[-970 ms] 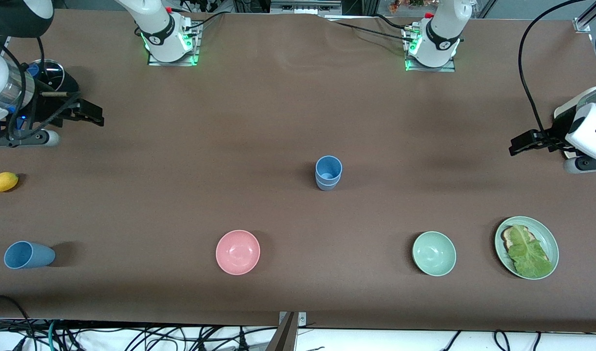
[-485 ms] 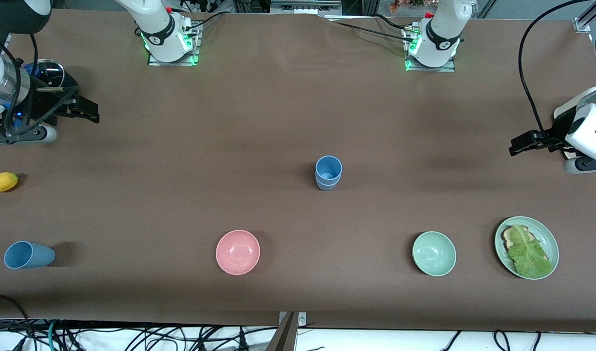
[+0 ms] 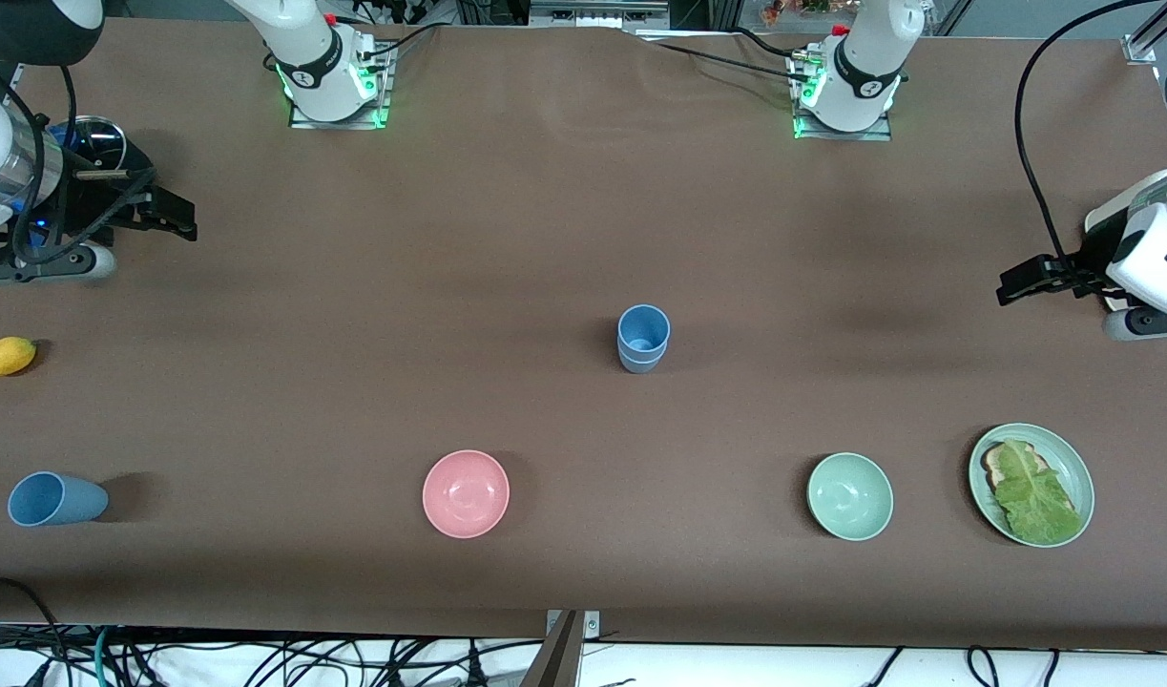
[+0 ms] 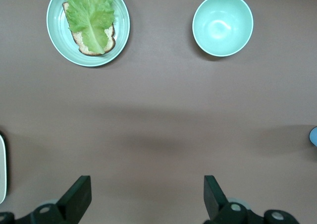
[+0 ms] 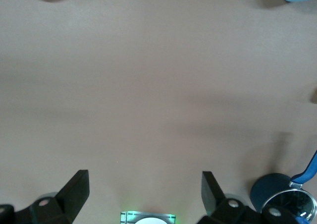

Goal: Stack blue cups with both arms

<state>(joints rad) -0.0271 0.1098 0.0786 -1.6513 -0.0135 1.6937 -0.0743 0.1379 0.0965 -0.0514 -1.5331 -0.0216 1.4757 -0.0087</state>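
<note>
Here, seemingly 2 nested blue cups (image 3: pixel 643 339), 1 lying cup (image 3: pixel 56 499), left hand (image 4: pixel 146 196) and right hand (image 5: pixel 143 192) spread.

Taking six o'clock as toward the front camera, the stacked cups (image 3: pixel 643 338) stand mid-table. The first bowl (image 3: pixel 466 493) sits at seven, the second bowl (image 3: pixel 850 496) at five. The plate (image 3: pixel 1072 456), with bread and lettuce (image 3: pixel 1033 496) on it, is at four, the fruit (image 3: pixel 6 356) at nine and the tipped cup (image 3: pixel 56 499) at eight.

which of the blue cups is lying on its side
The lone blue cup at the right arm's end of the table, near the lemon, lies on its side. The other blue cups stand upright, nested mid-table.
</note>
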